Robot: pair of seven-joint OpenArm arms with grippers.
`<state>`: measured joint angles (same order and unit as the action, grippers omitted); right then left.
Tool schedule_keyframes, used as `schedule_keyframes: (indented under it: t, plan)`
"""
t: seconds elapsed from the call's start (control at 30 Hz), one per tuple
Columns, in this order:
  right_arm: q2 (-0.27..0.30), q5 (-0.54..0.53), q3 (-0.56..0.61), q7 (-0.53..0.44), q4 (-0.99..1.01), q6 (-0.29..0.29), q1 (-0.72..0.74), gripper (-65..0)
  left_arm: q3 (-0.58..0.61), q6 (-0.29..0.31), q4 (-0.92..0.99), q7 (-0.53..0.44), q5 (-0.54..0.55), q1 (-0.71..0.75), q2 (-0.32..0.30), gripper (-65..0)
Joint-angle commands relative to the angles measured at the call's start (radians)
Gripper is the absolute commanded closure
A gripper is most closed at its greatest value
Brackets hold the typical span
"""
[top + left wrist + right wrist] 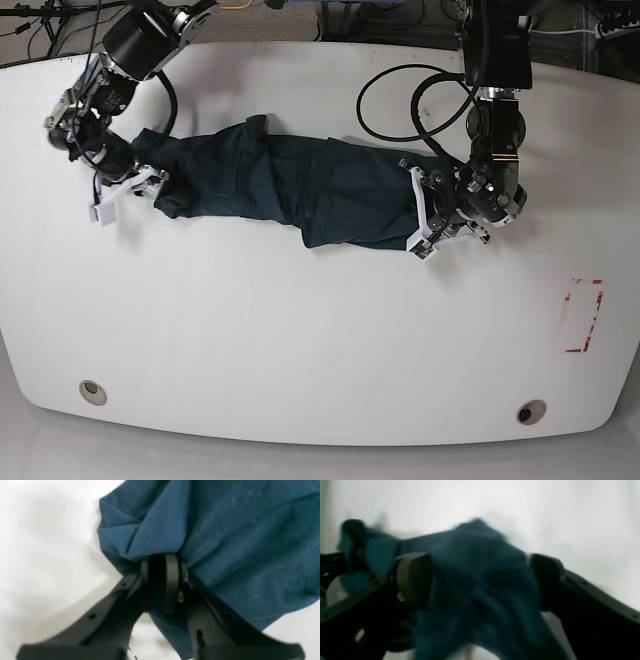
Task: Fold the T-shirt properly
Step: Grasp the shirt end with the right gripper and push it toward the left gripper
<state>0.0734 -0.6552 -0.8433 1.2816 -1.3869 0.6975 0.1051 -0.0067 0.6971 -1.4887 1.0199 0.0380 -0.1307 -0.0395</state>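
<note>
Left gripper point(162, 580) pinching a bunched fold of the T-shirt point(300, 190); right gripper point(480, 580) gaping wide, straddling cloth at the other end. Lying stretched across the table point(320, 340) toward its far edge.

The right wrist view is blurred throughout, so the weave and folds of the T-shirt point(480, 585) between the wide-apart jaws of the right gripper point(480, 580) cannot be read, nor whether either pad touches the cloth. In the left wrist view, the left gripper point(162, 580) pinches a bunch of fabric; the pinched edge is hidden between its pads, and the shirt runs off the top and right edges. In the base view both grippers' fingertips are too small to tell.
</note>
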Motion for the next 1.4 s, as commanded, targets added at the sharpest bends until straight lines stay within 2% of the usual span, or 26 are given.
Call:
schedule_keyframes:
  t: [0.0,0.17,0.27,0.3,0.33,0.4,0.47,0.5,0.77,1.17,1.37]
  plan:
    - [-0.001,0.018,0.022,0.013,-0.010,0.001,-0.011,-56.9,-0.002,0.001,-0.013,-0.003,0.001,-0.016,-0.001,-6.7]
    - [-0.007,0.018,0.065,-0.027,-0.009,0.001,-0.017,-55.3,-0.002,0.001,-0.013,-0.003,0.001,-0.016,-0.004,-6.7]
    - [-0.013,0.025,0.075,-0.049,-0.009,0.001,-0.018,-46.8,-0.002,0.001,-0.013,-0.003,0.001,-0.016,-0.004,-6.7]
    - [-0.010,0.027,0.075,-0.056,-0.006,0.001,-0.020,-38.4,-0.002,0.001,-0.013,-0.003,0.001,-0.016,-0.004,-6.7]
    - [-0.010,0.027,0.075,-0.058,-0.006,0.001,-0.020,-34.1,-0.002,0.001,-0.013,-0.003,0.001,-0.016,-0.004,-6.7]
    - [-0.007,0.027,0.075,-0.061,-0.009,0.001,-0.023,-17.6,-0.002,0.001,-0.013,-0.003,0.001,-0.016,-0.004,-6.7]
    - [0.006,0.027,0.077,-0.061,-0.013,0.001,-0.031,-4.1,-0.002,0.001,-0.013,-0.003,0.001,-0.016,-0.004,-6.7]
    - [0.012,0.027,0.077,-0.061,-0.018,0.001,-0.031,-0.3,-0.002,0.001,-0.013,-0.003,0.001,-0.016,-0.004,-6.7]
    - [0.019,0.027,0.091,-0.058,-0.262,0.001,-0.080,-1.4,-0.002,0.001,-0.011,-0.002,-0.008,-0.016,-0.004,-6.7]
    - [0.118,0.025,0.431,-0.053,-0.613,0.001,-0.123,0.0,0.023,0.001,0.016,0.000,-0.010,-0.016,0.000,-6.8]
    - [0.116,0.018,0.572,-0.052,-0.636,0.001,-0.089,-0.3,0.093,-0.069,0.079,-0.006,-0.008,-0.020,0.000,-6.8]
